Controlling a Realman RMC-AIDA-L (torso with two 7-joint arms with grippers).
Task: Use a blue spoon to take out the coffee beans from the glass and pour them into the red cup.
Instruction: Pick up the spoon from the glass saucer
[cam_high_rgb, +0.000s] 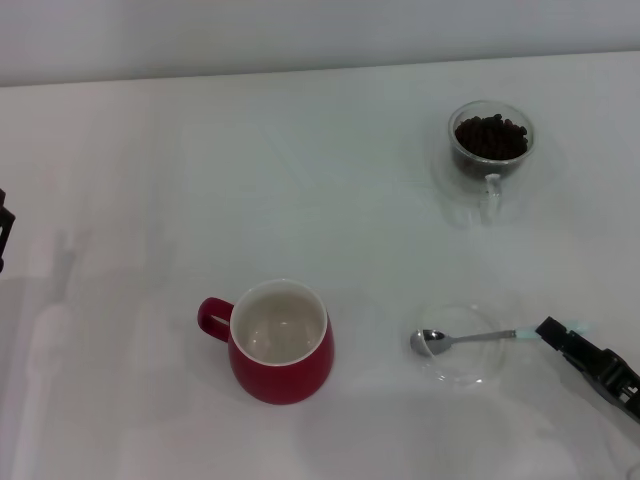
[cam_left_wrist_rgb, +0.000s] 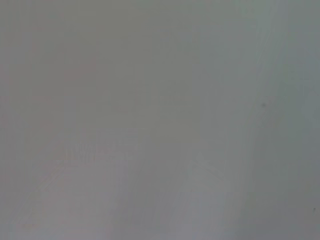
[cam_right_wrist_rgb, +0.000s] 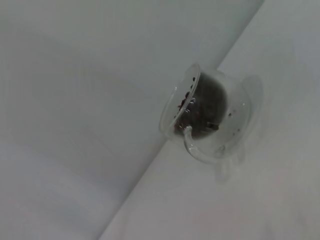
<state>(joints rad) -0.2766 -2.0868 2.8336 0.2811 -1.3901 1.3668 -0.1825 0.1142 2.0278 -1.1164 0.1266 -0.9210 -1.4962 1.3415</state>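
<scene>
The red cup (cam_high_rgb: 281, 342) stands upright at the front middle of the table, its white inside empty and its handle toward the left. The glass (cam_high_rgb: 490, 142) holding the coffee beans (cam_high_rgb: 490, 136) stands at the far right; the right wrist view shows the glass (cam_right_wrist_rgb: 207, 117) and beans (cam_right_wrist_rgb: 205, 107) too. The blue spoon (cam_high_rgb: 470, 339) lies with its metal bowl on a clear saucer, its pale blue handle pointing right. My right gripper (cam_high_rgb: 552, 330) has its tip at the end of that handle. My left gripper (cam_high_rgb: 4, 228) sits at the far left edge.
A flat clear glass saucer (cam_high_rgb: 490, 368) lies under the spoon's bowl, right of the red cup. The white table (cam_high_rgb: 300, 180) ends at a pale wall along the back. The left wrist view shows only plain grey surface.
</scene>
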